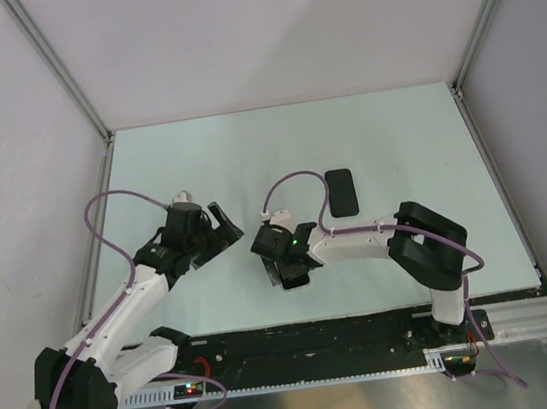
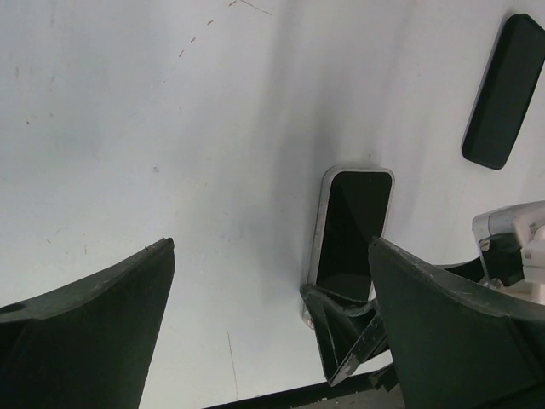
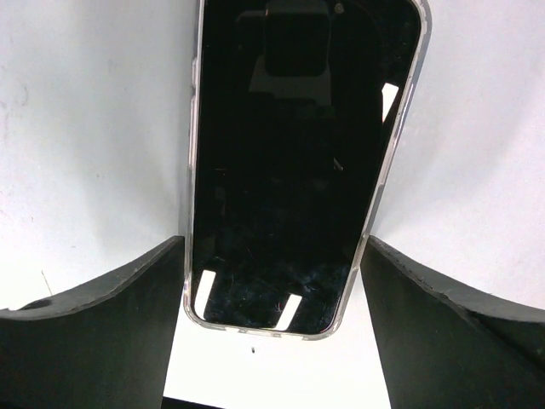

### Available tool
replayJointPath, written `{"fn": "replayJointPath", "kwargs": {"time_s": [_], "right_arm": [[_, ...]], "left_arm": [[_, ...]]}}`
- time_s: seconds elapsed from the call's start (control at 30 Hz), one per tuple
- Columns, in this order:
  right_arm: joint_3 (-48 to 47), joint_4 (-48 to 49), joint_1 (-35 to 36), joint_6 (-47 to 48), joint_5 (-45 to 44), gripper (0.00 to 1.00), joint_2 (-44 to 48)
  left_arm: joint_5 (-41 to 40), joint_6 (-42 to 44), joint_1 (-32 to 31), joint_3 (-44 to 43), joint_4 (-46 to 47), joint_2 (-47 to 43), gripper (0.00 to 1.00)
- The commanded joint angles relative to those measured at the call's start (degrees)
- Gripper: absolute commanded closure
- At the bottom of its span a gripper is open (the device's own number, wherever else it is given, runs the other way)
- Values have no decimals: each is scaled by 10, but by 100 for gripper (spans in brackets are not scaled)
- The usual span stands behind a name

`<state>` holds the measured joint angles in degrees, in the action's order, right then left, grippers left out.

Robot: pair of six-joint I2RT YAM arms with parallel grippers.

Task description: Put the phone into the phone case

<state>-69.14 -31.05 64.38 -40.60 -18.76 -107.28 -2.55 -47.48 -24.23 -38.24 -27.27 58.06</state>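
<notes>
The phone [image 3: 289,170] lies screen up on the table, set inside the clear phone case [image 3: 194,213], whose rim shows all round it. My right gripper [image 3: 272,243] is closed on the phone's near end, one fingertip against each long edge of the case. In the top view my right gripper [image 1: 287,271] covers most of the phone [image 1: 297,282]. The left wrist view shows the cased phone [image 2: 353,221] with a right finger on its near end. My left gripper [image 1: 224,227] is open and empty, left of the phone and apart from it.
A second black rounded rectangular object [image 1: 341,191] lies flat farther back, right of centre; it also shows in the left wrist view [image 2: 504,89]. The black base rail [image 1: 321,334] runs along the near table edge. Grey walls close in the left, back and right sides.
</notes>
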Motion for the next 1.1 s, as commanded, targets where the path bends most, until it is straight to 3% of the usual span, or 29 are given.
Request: {"fn": "replayJointPath", "kwargs": {"time_s": [0.0,0.2,0.4,0.77,0.9,1.07], "right_arm": [[-7,-12,-34,-18,-16,44,-19],[-30,16,-112,34,-12,56,-31],[-98,29,-167,106,-8,58,-84],[-231,-19,-243,156,-5,57,-173],[-235,-24,-256,166,8,53,-177],[-227,-27,-254,166,19,39,-170]], "left_arm": [[6,13,5,-6,4,-7,0],[8,15,6,-9,4,-2,0],[11,20,5,-16,5,10,0],[15,23,6,-25,5,21,0],[14,24,6,-26,5,22,0],[15,21,6,-28,5,27,0]]}}
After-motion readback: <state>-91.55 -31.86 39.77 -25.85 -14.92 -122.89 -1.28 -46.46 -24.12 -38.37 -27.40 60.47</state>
